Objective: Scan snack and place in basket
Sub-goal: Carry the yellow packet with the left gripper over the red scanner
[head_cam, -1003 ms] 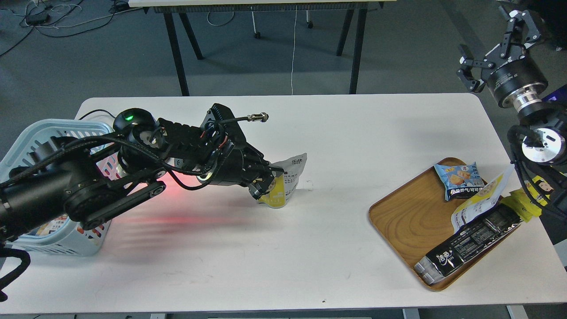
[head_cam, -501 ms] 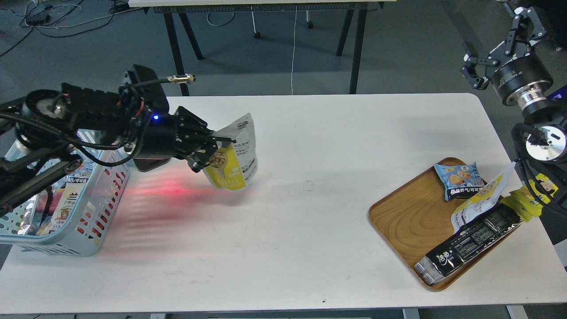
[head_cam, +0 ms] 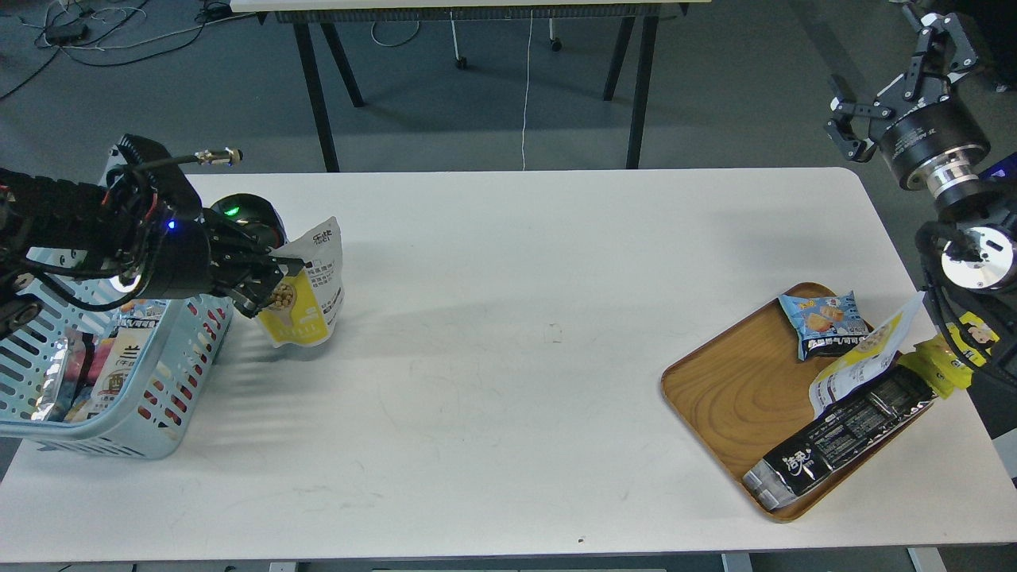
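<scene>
Left gripper (head_cam: 270,280): clenched on your snack (head_cam: 311,292).
Snack: just right of basket (head_cam: 171,381) rim, upright.
Right gripper (head_cam: 890,83): spread, holding nothing.

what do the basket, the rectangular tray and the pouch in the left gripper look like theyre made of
Pale blue slotted basket: apparently moulded plastic, judging by its uniform colour and even slots. Rectangular brown tray: wood or wood-look, showing curved grain. White-and-yellow stand-up pouch in the left gripper: probably printed plastic film, thin and creased.
</scene>
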